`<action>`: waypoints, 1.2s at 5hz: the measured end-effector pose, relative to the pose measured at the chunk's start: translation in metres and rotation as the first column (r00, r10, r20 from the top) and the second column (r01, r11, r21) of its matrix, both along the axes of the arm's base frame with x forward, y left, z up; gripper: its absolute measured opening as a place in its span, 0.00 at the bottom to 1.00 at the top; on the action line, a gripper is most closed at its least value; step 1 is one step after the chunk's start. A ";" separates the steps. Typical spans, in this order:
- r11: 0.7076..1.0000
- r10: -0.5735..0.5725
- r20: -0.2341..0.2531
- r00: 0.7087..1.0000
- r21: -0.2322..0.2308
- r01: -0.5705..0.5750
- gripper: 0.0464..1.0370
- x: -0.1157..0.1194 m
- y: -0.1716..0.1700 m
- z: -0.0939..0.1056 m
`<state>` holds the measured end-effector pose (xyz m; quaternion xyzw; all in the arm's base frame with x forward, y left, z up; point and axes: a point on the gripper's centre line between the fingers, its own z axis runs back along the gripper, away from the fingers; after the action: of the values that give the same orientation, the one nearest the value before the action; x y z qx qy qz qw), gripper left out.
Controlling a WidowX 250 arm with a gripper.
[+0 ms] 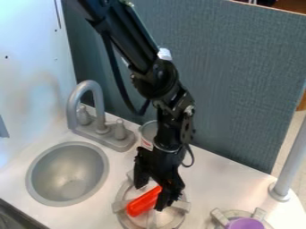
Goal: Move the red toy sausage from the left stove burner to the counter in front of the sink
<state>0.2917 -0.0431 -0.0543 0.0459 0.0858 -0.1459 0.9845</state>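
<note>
So the arm's black robot gripper (150, 197) is right down over the round grey toy burner (119, 207), jaws spread apart, with the smooth orange-red rod-shaped thing (143, 201) lying at a slant on that burner, between and just under them. Honestly it looks like the approach is basically done, but a proper grip isn't, and neither is any lift off the burner.

Left of the burner in the view there's a round grey metal-look sink (60, 172), and behind the burner a pale can (148, 129), partly covered by the arm. Off to its right, a purple round thing (245, 223) sits on a second burner, cut off by the bottom edge. The rod's upper end is tucked by one jaw, so can't tell if they're touching.
</note>
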 end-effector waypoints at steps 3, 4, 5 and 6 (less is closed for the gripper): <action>0.997 0.039 -0.072 0.997 0.066 -0.035 0.97 0.023 0.002 -0.029; 0.997 0.032 -0.120 0.992 0.077 -0.023 0.92 0.026 0.002 -0.038; 0.997 0.041 -0.138 0.990 0.073 -0.031 0.64 0.024 0.001 -0.038; 0.997 0.047 -0.136 0.990 0.068 -0.038 0.50 0.024 -0.001 -0.038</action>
<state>0.3154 -0.0441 -0.0920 0.0659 0.1591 -0.1248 0.9771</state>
